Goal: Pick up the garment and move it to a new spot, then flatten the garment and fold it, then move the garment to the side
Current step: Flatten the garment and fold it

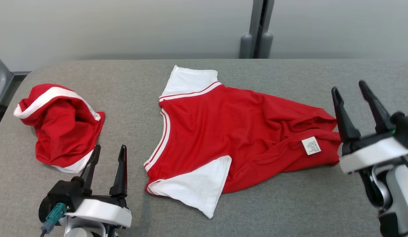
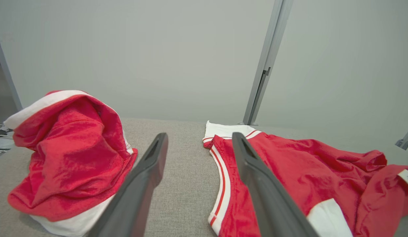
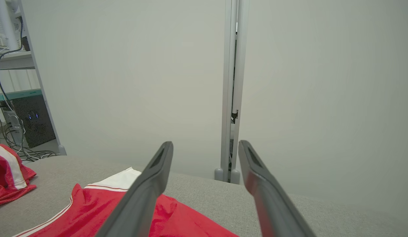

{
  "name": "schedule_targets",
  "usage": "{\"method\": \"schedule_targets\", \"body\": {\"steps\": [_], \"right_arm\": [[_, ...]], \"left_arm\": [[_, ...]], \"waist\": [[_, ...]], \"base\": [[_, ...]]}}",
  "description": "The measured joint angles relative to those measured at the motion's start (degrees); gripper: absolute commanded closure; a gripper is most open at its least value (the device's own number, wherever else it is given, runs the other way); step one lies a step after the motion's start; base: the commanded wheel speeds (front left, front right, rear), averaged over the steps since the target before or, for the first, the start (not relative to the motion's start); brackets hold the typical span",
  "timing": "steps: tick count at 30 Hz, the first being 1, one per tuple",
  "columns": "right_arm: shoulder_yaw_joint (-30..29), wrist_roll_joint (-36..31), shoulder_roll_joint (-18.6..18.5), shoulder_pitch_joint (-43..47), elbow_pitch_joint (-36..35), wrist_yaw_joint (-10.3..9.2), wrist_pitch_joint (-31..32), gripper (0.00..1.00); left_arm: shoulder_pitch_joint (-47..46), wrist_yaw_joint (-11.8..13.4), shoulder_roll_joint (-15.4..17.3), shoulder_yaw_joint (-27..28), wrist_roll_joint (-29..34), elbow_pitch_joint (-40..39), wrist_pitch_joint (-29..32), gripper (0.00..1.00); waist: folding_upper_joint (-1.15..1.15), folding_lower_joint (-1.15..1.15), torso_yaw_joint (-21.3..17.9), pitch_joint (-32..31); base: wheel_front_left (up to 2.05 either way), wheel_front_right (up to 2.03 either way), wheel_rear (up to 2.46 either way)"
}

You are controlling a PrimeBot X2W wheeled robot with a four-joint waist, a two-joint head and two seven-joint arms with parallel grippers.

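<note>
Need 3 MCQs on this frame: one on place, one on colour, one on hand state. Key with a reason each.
1. Where does the crumpled red garment lie relative to the spread red shirt?
A. on top of it
B. to its right
C. to its left, apart

2. The spread shirt's sleeves are:
A. white
B. black
C. blue

3. The left hand and right hand are:
A. both shut on cloth
B. both open, holding nothing
C. left open, right shut on the shirt

Key:
1 C: bare grey table shows between the two.
2 A: both sleeves are plain white against the red body.
3 B: each hand's jaws stand apart with nothing between them.
</note>
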Motion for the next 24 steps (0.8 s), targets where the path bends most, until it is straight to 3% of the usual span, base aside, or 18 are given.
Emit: {"method": "schedule_targets", "body": {"steps": [13,24], "right_arm": [[-10.01,-3.41,7.16,18.61,-12.48,0.0,0.0,0.0],[-14.49,-4.39,10.88,27.26,-15.29,0.0,0.0,0.0]], "left_arm": [[1.99,-0.52,0.0,2.78,0.43,-0.36,0.0,0.0],[4.95,-0.52,0.03,5.79,1.47,-0.9,0.0,0.0]], "waist": [[0.0,0.0,-2.54,-1.89],[0.0,0.0,-3.52,-4.03]], "base": [[0.0,0.0,0.0],[0.0,0.0,0.0]]}}
